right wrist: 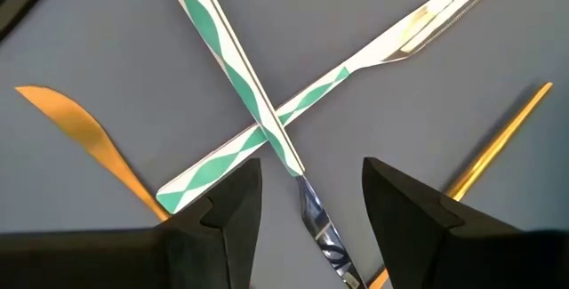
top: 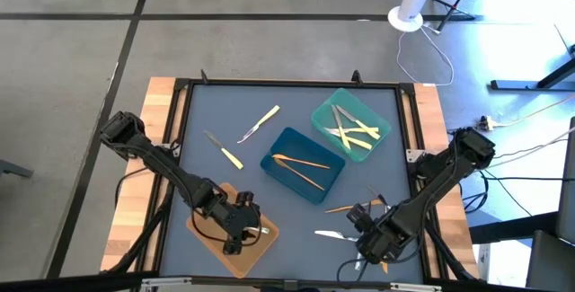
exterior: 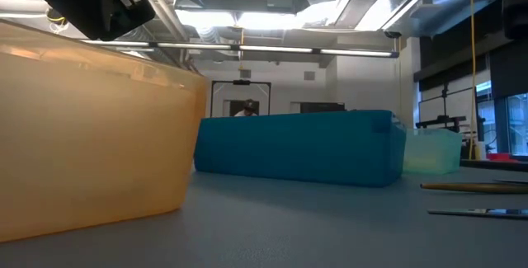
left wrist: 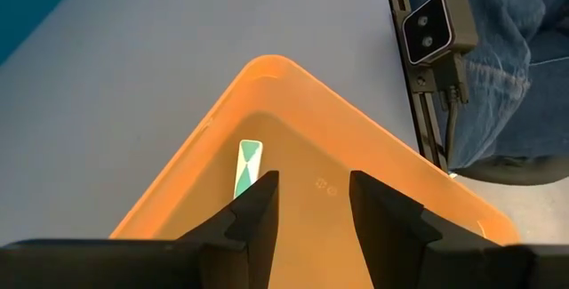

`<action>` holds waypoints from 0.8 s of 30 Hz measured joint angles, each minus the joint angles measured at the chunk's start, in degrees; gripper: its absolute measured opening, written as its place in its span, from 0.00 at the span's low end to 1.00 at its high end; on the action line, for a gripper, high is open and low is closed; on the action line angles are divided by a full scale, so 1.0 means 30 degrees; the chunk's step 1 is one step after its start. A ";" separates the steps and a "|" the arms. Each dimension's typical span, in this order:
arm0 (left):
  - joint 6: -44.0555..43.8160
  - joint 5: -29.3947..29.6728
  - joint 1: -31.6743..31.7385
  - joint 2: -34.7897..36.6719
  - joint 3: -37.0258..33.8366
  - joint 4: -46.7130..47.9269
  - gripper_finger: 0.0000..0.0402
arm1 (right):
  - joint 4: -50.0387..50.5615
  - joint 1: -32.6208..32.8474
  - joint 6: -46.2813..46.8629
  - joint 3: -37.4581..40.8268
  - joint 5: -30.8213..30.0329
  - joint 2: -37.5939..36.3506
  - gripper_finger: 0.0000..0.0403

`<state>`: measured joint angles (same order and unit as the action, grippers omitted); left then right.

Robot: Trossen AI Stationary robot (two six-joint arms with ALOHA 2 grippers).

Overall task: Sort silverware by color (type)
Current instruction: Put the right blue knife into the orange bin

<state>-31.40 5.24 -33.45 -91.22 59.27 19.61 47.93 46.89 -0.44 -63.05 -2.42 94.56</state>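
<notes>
My left gripper [left wrist: 311, 182] hangs open over the orange tray [left wrist: 293, 89] at the table's near left [top: 244, 227]. A green-and-white patterned handle [left wrist: 247, 168] lies on the tray floor beside one fingertip. My right gripper [right wrist: 311, 169] is open near the table's near right edge [top: 367, 225], its fingers standing over two crossed green-and-white handled pieces [right wrist: 267, 124]. An orange knife [right wrist: 76, 129] and a gold handle [right wrist: 498, 138] lie on either side. The blue tray [top: 301, 163] holds orange pieces. The teal tray [top: 352, 123] holds pale ones.
Two more pieces lie on the mat left of the blue tray [top: 259, 123] [top: 223, 148]. In the low view the orange tray [exterior: 91, 136] fills the left and utensils [exterior: 474, 187] lie at the right. A person's jeans [left wrist: 484, 67] and a camera [left wrist: 436, 27] sit at the near edge.
</notes>
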 joint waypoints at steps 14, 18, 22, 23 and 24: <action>0.2824 0.0006 0.0022 0.0000 -0.0007 0.0018 0.33 | -0.0063 -0.0015 0.0059 0.0000 0.0580 0.0670 0.46; 0.3171 0.0006 0.0078 -0.0003 -0.0007 0.0036 0.33 | -0.0265 0.0015 0.0055 0.0000 0.1174 0.1278 0.46; 0.3178 0.0006 0.0073 -0.0005 -0.0007 0.0111 0.33 | -0.0657 0.0007 -0.0010 0.0000 0.0914 0.1957 0.46; 0.3178 0.0000 0.0073 -0.0007 -0.0007 0.0104 0.33 | -0.0607 0.0000 -0.0009 0.0000 0.0756 0.2071 0.46; 0.3180 0.0006 0.0073 0.0000 -0.0007 0.0111 0.33 | -0.0596 -0.0013 -0.0016 0.0000 0.0642 0.2195 0.46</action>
<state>-21.86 5.26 -33.23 -91.22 59.24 19.94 46.14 46.86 -0.49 -63.05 -0.49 101.14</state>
